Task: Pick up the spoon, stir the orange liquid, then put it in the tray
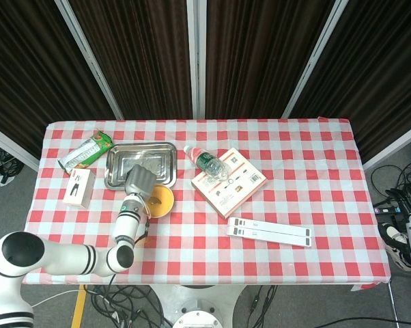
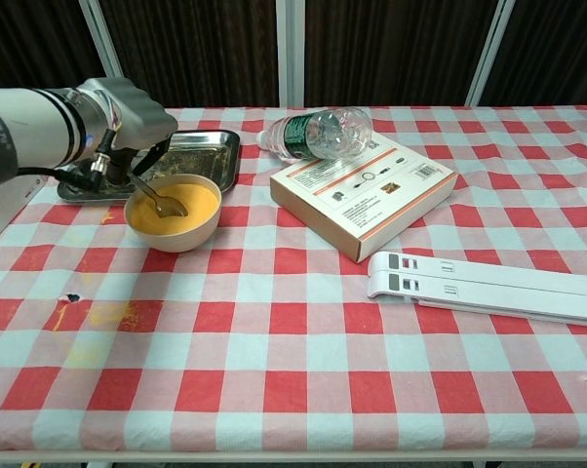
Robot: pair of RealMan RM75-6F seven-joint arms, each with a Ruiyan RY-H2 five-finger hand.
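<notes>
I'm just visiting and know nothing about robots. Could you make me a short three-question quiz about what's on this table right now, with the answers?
1. True or false: the spoon has its tip down in the orange liquid in the bowl.
2. Which hand holds the spoon? A) the left hand B) the right hand C) neither
3. Fill in: the plastic bottle lies on its side, partly on the ______.

Key
1. True.
2. A. The left hand's fingers grip the handle; the right hand is at the right edge of the head view.
3. Box: the bottle rests against the far edge of the flat cardboard box, to the right of the metal tray.
</notes>
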